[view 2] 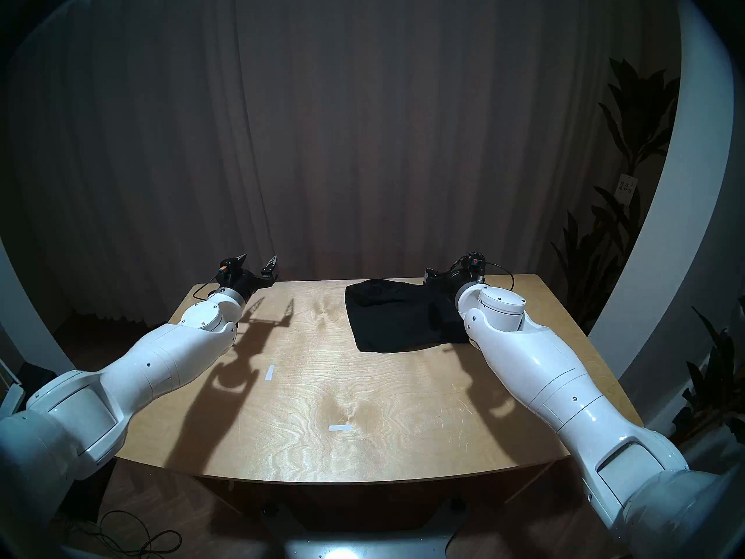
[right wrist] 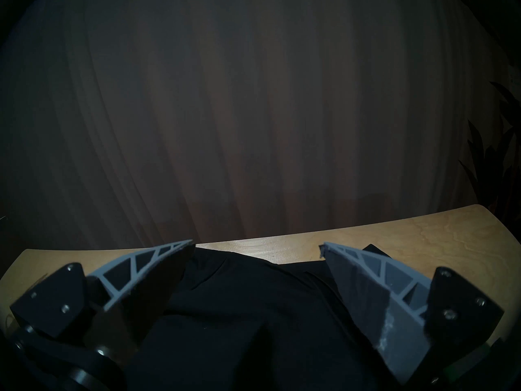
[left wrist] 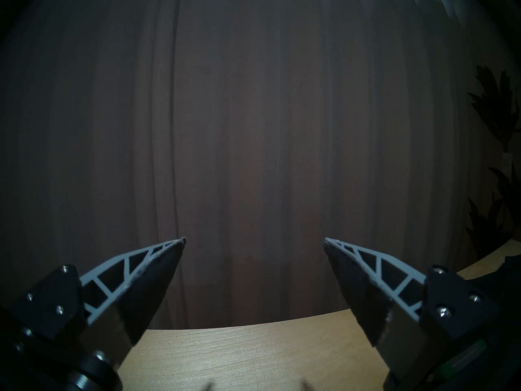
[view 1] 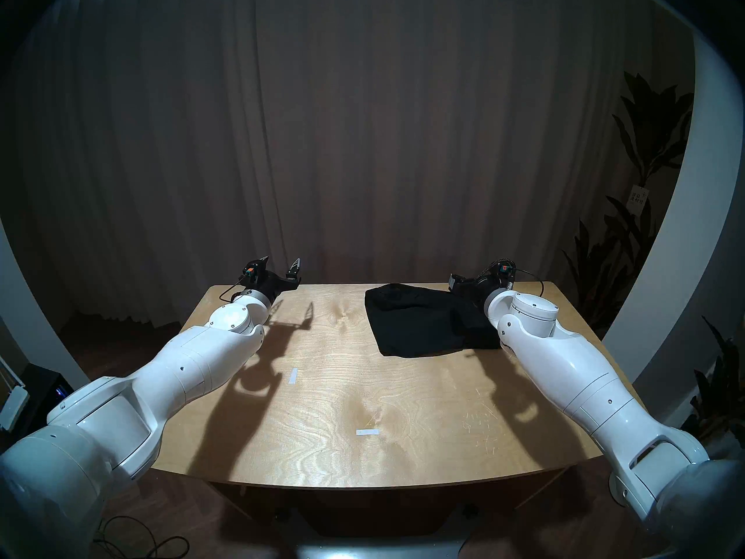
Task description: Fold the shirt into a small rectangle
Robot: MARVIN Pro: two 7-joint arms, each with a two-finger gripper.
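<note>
My right gripper (right wrist: 256,245) hangs spread over the black shirt (view 1: 419,324), left gripper (view 1: 280,265) spread too; a shallow pinch could drag the folded layers apart.

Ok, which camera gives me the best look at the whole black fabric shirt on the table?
The head stereo left view: the black fabric shirt shows nearly whole, only its right part behind the right arm. The head stereo right view shows nearly the same. The right wrist view catches only dark folds up close; the left wrist view shows a sliver at its right edge.
</note>
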